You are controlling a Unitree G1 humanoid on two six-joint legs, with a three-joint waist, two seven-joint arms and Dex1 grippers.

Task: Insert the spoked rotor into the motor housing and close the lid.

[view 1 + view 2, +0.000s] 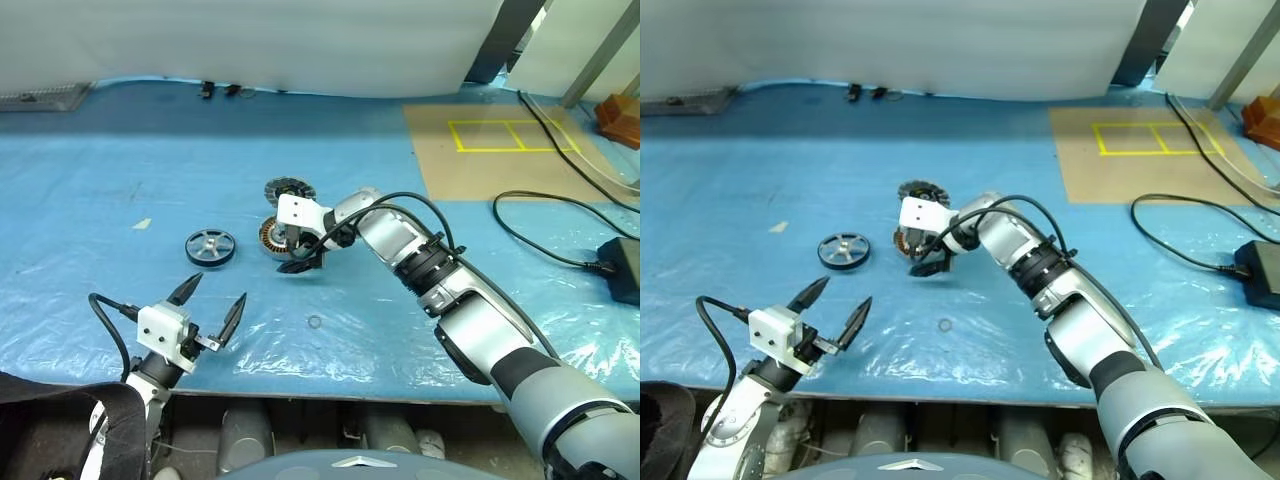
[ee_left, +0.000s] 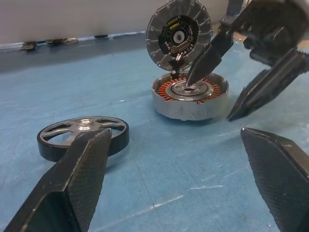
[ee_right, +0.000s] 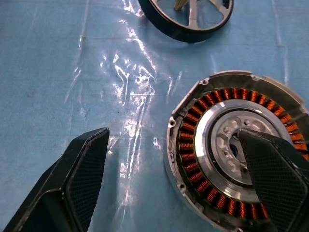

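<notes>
Rotor [image 1: 210,247] lay flat, left of centre, just left of housing [image 1: 272,238]. Left gripper [image 1: 208,305], wide open and empty, sat below it, nearer. Right gripper [image 1: 303,258], open, empty, over housing.

You see a blue plastic sheet [image 1: 120,220] with glossy white glints. The housing [image 3: 231,159] is silver with a ring of copper-orange coils. The wheel [image 2: 83,137] has a black rim and shiny silver spokes. The lid [image 2: 179,35] shows grey segments around a black centre. A brown board [image 1: 480,165] carries yellow lines.
</notes>
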